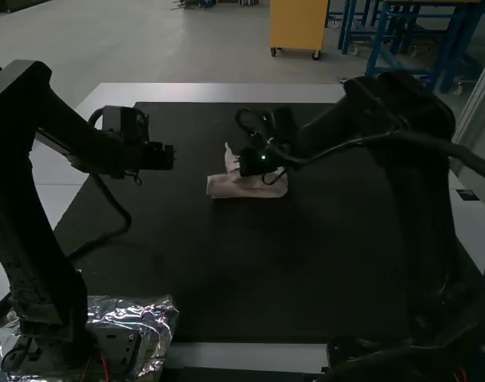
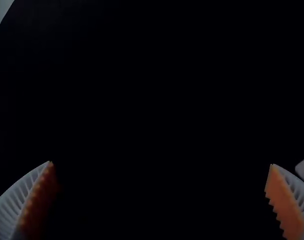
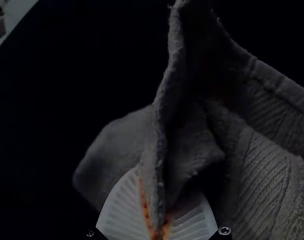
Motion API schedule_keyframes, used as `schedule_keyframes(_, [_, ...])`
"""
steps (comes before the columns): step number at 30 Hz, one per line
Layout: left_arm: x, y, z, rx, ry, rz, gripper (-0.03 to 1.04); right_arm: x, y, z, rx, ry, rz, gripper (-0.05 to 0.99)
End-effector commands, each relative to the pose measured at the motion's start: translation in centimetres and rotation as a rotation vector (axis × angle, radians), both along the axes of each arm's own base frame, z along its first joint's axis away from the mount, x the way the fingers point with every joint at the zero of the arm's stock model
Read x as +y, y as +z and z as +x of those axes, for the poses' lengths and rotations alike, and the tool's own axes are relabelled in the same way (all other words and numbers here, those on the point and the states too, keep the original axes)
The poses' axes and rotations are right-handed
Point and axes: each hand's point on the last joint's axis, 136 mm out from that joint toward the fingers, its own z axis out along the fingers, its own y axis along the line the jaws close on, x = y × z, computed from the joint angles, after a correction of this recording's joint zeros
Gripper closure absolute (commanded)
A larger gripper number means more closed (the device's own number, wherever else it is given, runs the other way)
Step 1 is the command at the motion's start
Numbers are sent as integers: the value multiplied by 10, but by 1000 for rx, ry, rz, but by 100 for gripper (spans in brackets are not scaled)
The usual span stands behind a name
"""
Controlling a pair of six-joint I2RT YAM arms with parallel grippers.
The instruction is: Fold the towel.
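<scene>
Left gripper (image 1: 169,156) wide; right gripper (image 1: 244,164) clamping raised edge of towel (image 1: 246,188); crumpled foil (image 1: 153,318), near-left corner of desk (image 1: 202,93)

Dim light, grey flr (image 1: 194,44), yellow cab (image 1: 303,24) w/ whls (image 1: 316,56), blue-legged bench (image 1: 378,40)

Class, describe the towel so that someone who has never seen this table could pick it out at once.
On the table, find the large black mat. Towards its far side, between the two arms, lies a small, pale, bunched towel. It is the soft, ribbed cloth pinched in the right gripper, unlike the crinkled silver foil by the left arm's base.
</scene>
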Motion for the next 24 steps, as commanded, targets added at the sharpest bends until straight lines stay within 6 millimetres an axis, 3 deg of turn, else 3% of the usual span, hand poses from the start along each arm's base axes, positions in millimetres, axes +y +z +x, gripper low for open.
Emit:
schedule_keyframes(1, [5,7,-2,-22,9,12,4,17,9,-2,12,6,33,95])
schedule_keyframes(5, [6,9,-1,-34,12,9,4,19,8,-12,43,22,12,65])
schedule_keyframes(8, [6,8,-1,-32,14,7,4,15,18,-19,42,36,-4,46])
schedule_keyframes(11, [5,8,-1,-32,14,7,4,10,34,-20,7,42,-3,34])
schedule_keyframes(14, [4,8,-1,-32,15,9,4,1,54,-21,-20,25,16,38])
schedule_keyframes(15, [4,8,-2,-31,13,9,4,-1,60,-18,-37,19,30,48])
schedule_keyframes(18, [3,8,-1,-32,14,8,4,-11,67,-14,-77,2,62,97])
schedule_keyframes(24, [4,12,-1,-43,23,15,4,-25,48,-10,-81,-26,63,96])
